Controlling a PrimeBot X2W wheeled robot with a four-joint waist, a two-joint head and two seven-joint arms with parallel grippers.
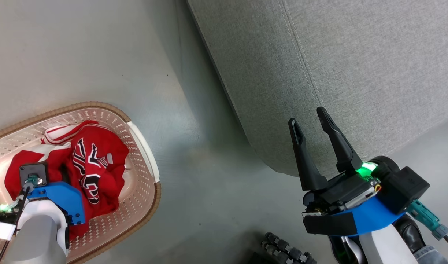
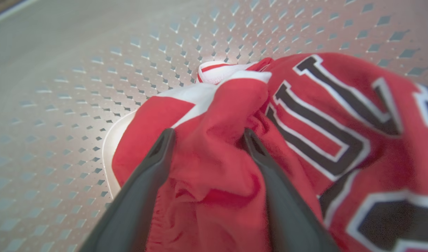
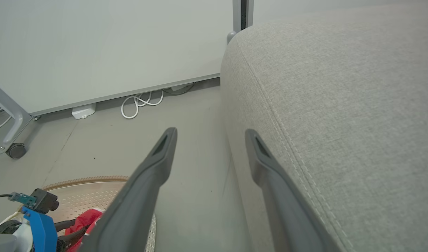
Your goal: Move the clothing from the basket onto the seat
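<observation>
One clothing (image 2: pixel 214 105) fold bunched between spread left claw (image 2: pixel 208 135) jaws, inside basket (image 2: pixel 77 87).

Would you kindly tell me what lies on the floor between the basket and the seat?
Nothing: in the head view the grey floor between the basket and the seat is bare.

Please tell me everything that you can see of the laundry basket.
The basket is cream plastic, with rounded corners and walls pierced by rows of small holes. A brown woven-looking strip follows its rim. It stands upright on the grey floor, apart from the seat. Red clothing lies heaped inside. The left gripper reaches in, open, pressed into the fabric.
</observation>
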